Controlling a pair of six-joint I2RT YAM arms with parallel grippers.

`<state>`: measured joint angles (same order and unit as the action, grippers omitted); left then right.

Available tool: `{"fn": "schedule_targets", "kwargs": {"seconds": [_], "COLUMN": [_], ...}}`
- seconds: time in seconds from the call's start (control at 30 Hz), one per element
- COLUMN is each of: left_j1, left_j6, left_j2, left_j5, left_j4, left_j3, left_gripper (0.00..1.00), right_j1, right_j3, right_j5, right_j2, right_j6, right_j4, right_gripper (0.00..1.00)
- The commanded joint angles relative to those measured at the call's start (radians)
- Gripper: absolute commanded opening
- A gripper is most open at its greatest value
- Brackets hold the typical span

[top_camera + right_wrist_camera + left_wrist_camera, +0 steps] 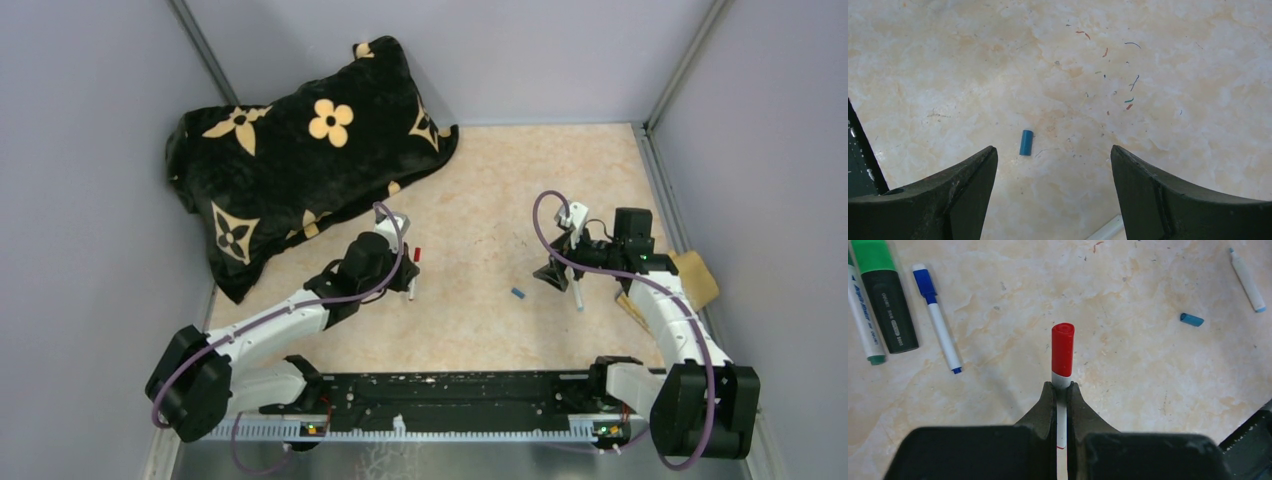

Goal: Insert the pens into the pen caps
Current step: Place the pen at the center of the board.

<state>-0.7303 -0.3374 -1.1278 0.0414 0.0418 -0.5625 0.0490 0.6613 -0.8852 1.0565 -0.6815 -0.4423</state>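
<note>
Red over white, top view: the left gripper [411, 275] is clamped on a thin red-capped pen [415, 258], just off the 5 o'clock corner of the black pillow [300, 150]. The right gripper [560, 272] hangs at 3 o'clock from it with its jaws spread and nothing in them. A teal cap [518, 293] lies on the table [480, 200] between the two. A white uncapped pen [577, 292] lies just beside the right gripper.

Left wrist view:
- The jaws are pinched flat on the white barrel, just under the red cap [1063, 349], which points to 12 o'clock.
- At 10 o'clock lie a thick black marker [890, 310] and a blue-capped pen [940, 325].
- The uncapped pen and the teal cap are both at 2 o'clock, well apart.

Right wrist view:
- The jaws stand wide and hold nothing.
- The teal cap lies flat at about 11 o'clock of the gap. A sliver of white barrel shows at 5 o'clock.

Handling, as I judge it:
- The cap is light, rigid, smooth plastic. It will likely roll or squirt out of a hard pinch.
- Take it across its middle, open end exposed.
- The pens are stiff, light and slick. Grip mid-barrel, leave the tip free, and line the axes up before you press.
</note>
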Motion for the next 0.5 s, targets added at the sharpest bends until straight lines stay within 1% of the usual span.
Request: {"fn": "schedule_targets", "kwargs": {"seconds": [0.0, 0.13, 0.17, 0.33, 0.47], "left_j1": [0.021, 0.036, 0.04, 0.066, 0.092], "left_j6": [0.043, 0.057, 0.059, 0.06, 0.039], "left_j2": [-0.017, -0.026, -0.028, -0.059, -0.111], "left_j5": [0.043, 0.052, 0.053, 0.066, 0.135], "left_j4": [-0.037, -0.037, -0.063, -0.081, -0.108], "left_j3": [-0.04, -0.043, -0.045, -0.067, -0.102], "left_gripper": [0.0, 0.0, 0.0, 0.01, 0.03], "right_j1": [0.009, 0.008, 0.008, 0.008, 0.008], "right_j3": [0.027, 0.026, 0.026, 0.025, 0.023], "right_j5": [0.001, 0.004, 0.003, 0.004, 0.004], "right_j2": [0.002, 0.003, 0.003, 0.004, -0.001], "right_j6": [-0.027, -0.029, -0.029, -0.029, -0.029], "right_j4": [0.011, 0.011, 0.011, 0.012, 0.013], "right_gripper": [0.81, 0.81, 0.81, 0.81, 0.81]}}
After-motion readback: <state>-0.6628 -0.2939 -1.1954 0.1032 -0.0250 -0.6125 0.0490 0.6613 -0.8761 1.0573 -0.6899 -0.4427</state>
